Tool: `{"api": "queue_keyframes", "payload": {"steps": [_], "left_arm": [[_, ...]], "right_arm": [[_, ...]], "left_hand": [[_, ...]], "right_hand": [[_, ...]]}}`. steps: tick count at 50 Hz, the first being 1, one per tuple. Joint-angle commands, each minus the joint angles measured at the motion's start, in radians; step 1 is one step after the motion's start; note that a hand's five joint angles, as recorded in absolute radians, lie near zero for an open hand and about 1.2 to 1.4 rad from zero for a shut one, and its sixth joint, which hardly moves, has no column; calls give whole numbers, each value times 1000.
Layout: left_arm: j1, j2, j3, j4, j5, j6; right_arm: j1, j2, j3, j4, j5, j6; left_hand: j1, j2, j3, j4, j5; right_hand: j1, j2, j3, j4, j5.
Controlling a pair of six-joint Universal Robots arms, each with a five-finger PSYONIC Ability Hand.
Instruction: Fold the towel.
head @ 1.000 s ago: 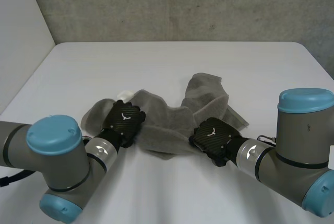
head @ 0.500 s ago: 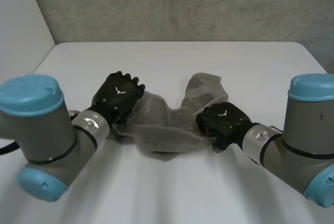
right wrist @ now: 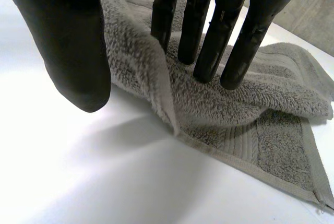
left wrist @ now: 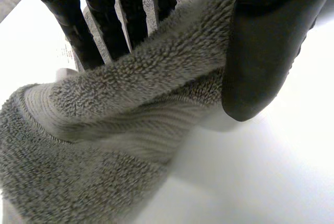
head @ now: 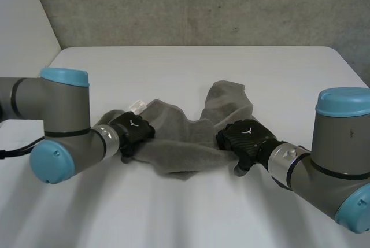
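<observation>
Grey terry towel (head: 179,141): crumpled, bunched across middle of white table (head: 191,69), ribbed border showing, far part humped.

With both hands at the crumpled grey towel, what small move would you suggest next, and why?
Probably draw both hands slightly apart. The grey terry towel lies bunched between them, the left hand pinching one end and the right hand a raised ridge near the other, so spreading should flatten it for folding.
</observation>
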Motion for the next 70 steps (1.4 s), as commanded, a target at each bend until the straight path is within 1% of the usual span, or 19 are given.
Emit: {"api": "queue_keyframes", "payload": {"steps": [1,14,28,44,46,48,49,50,51,52,53,54,55,61,65,67,68,69,70], "left_arm": [[30,79,-95,9,2,-6],[41,182,-218,9,0,-7],[38,327,-334,13,3,-55],[41,324,-407,27,11,-90],[43,324,-411,30,10,-90],[44,324,-413,30,10,-92],[44,324,-413,30,10,-92],[44,326,-413,32,10,-92],[46,330,-411,38,10,-92],[46,330,-411,38,10,-92],[49,335,-410,50,10,-93],[49,335,-410,50,10,-93],[55,341,-411,67,8,-93],[70,470,-396,79,8,-119],[83,553,-373,81,8,-167],[86,655,-336,85,13,-255],[86,656,-336,85,13,-256],[90,698,-318,91,14,-308],[92,733,-298,99,16,-355]], "right_arm": [[-1,5,-2,0,1,-19],[-1,5,1,0,5,-22],[-83,4,-8,-19,24,3],[-70,85,-9,-20,10,154],[-68,93,-11,-22,10,162],[-68,102,-14,-25,12,173],[-68,113,-20,-32,12,188],[-68,113,-20,-32,12,188],[-68,122,-26,-51,13,209],[-70,128,-32,-74,15,234],[-70,128,-32,-74,15,234],[-71,128,-34,-94,15,260],[-80,119,-39,-100,10,275],[-85,28,-63,-69,15,294],[-105,-141,-115,33,-10,283],[-119,-196,-155,93,-36,283],[-131,-246,-201,168,-74,280],[-146,-290,-251,240,-115,276],[-146,-291,-252,241,-116,276]], "left_hand": [[166,37,42,36,37],[216,87,92,85,87],[242,113,119,112,114],[249,119,125,118,120],[275,145,151,144,146],[494,364,370,363,365],[495,365,371,364,366],[603,473,479,472,474],[749,619,625,618,620],[751,621,627,620,622],[785,655,661,654,656],[785,656,661,655,656],[785,656,661,655,656],[785,656,661,655,656],[785,656,661,655,656],[785,656,661,655,656],[785,656,661,655,656],[785,656,661,655,656],[785,656,661,655,656]], "right_hand": [[-41,-61,-47,-48,-17],[-38,-58,-44,-45,-14],[-38,-58,-44,-45,-14],[-35,-55,-41,-42,-11],[-32,-52,-38,-39,-9],[-18,-37,-24,-24,6],[38,18,32,31,61],[38,19,32,31,62],[192,173,186,185,216],[403,384,397,396,427],[405,386,399,398,429],[623,604,617,616,647],[735,715,729,728,758],[736,716,730,729,760],[736,716,730,729,760],[736,716,730,729,760],[736,716,730,729,760],[736,716,730,729,760],[736,716,730,729,760]]}}
